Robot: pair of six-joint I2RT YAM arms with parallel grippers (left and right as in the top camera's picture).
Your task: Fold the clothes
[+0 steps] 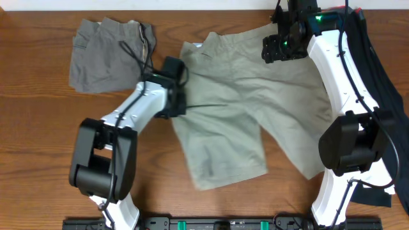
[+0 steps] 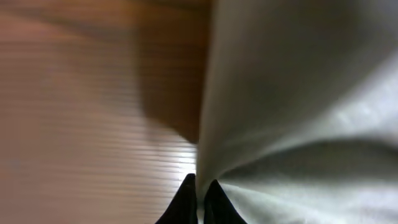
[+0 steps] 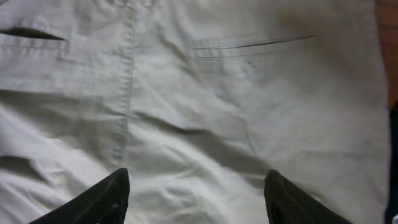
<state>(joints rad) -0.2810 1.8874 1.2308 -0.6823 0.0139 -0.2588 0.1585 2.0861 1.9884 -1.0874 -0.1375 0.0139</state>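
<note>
Light khaki-beige shorts (image 1: pixel 243 108) lie spread in the middle of the table. My left gripper (image 1: pixel 181 103) is shut on their left edge; in the left wrist view (image 2: pixel 200 186) the pale cloth (image 2: pixel 298 124) is pinched between the fingertips. My right gripper (image 1: pixel 281 48) hovers open above the shorts' back right part; the right wrist view (image 3: pixel 196 186) shows seam and pocket slits (image 3: pixel 249 45) below the spread fingers. Darker grey shorts (image 1: pixel 105 54) lie crumpled at the back left. A long black garment (image 1: pixel 377 70) lies along the right edge.
The table is brown wood (image 1: pixel 38 128). The arm bases stand at the front edge, left (image 1: pixel 102 166) and right (image 1: pixel 348 153). A black cable (image 1: pixel 137 54) runs over the grey shorts.
</note>
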